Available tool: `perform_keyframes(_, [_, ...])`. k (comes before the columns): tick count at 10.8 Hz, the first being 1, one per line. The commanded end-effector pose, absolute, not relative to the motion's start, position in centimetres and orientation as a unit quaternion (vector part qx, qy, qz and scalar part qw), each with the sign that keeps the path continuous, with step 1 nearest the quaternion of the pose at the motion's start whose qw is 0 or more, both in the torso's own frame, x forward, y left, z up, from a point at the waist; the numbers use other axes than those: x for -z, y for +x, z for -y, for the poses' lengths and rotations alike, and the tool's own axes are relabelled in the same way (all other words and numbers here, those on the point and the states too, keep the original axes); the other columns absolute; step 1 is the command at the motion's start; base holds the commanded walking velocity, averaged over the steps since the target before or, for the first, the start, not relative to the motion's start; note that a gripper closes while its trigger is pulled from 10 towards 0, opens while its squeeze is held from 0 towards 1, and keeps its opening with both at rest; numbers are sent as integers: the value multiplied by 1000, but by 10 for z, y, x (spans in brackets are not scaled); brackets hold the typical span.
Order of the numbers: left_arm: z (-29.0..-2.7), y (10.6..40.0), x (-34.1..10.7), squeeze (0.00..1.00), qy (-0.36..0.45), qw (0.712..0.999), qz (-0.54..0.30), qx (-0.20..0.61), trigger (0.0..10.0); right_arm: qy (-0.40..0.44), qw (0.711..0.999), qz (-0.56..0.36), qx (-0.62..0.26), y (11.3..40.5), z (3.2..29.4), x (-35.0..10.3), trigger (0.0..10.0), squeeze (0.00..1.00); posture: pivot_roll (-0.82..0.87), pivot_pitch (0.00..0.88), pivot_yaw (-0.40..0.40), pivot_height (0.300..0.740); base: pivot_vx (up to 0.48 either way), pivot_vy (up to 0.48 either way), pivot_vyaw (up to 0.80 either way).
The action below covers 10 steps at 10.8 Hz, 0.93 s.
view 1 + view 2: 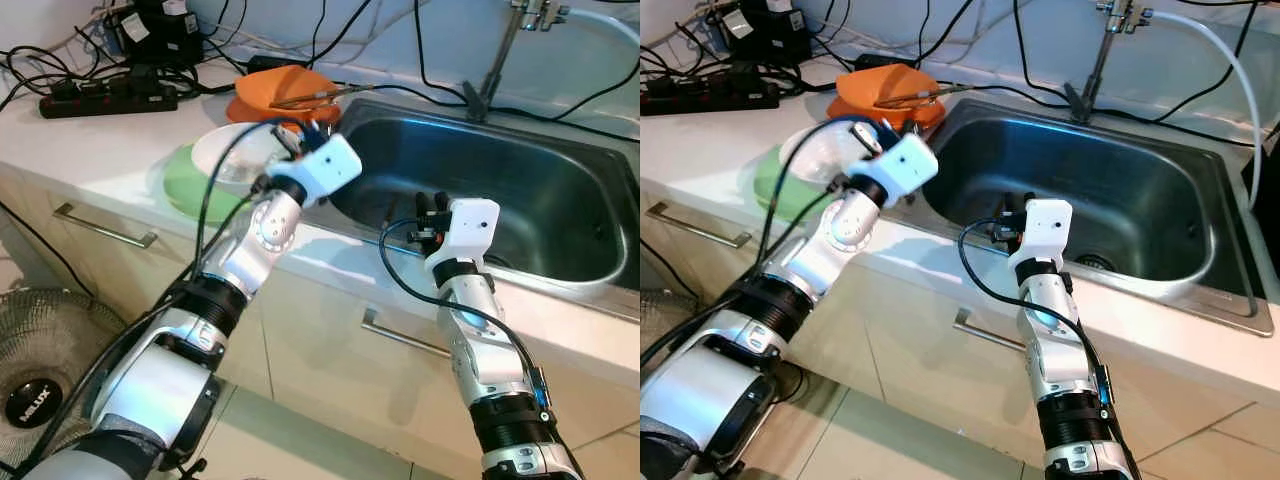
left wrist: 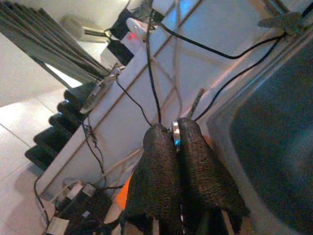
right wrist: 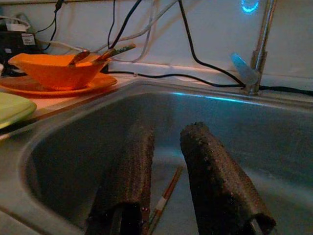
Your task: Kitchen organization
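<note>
Upper centre of the head view: left pincer (image 2: 176,142) raised above the white tabletop (image 1: 100,150) at the rim of the steel sink (image 1: 560,200), black fingers pressed together around a thin silvery sliver, too little visible to identify. Centre frame: right pincer (image 3: 166,161) over the sink's near edge, fingers parted and gripping nothing, a chopstick (image 3: 164,200) lying in the basin between them. Upper left: orange bowl (image 1: 290,90) with utensils on an orange plate (image 3: 58,84), white bowl (image 1: 235,155) on a green plate (image 1: 185,185).

White counter (image 1: 90,140) — plates, power strip (image 1: 105,98), sink (image 1: 560,215).
</note>
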<state>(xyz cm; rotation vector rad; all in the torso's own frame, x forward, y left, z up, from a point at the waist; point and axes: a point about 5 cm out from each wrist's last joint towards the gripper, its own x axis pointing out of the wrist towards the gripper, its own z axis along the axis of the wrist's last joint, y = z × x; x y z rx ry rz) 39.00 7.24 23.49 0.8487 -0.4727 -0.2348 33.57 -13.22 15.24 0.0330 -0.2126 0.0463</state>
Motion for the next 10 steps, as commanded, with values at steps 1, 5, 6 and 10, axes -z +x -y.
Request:
perform_keyframes(1, [-71, 387, -250, 0, 410, 868, 263, 99, 0, 19, 994, 104, -25, 338, 131, -154, 10000, 0, 54, 37, -7, 740, 0, 0, 0])
perform_keyframes(5, [-61, 370, -279, 0, 389, 845, 353, 100, 10000, 21, 994, 104, -29, 338, 130, -154, 10000, 0, 56, 36, -8, 740, 0, 0, 0])
perform_keyframes(6, [-50, 348, -300, 0, 298, 841, 432, 134, 10000, 19, 994, 106, -28, 338, 131, -154, 10000, 0, 56, 41, -9, 740, 0, 0, 0])
perform_keyframes(10, [-33, 328, -299, 0, 139, 865, 420, 239, 10000, 15, 993, 115, -25, 339, 138, -159, 10000, 1000, 55, 48, -6, 740, 0, 0, 0])
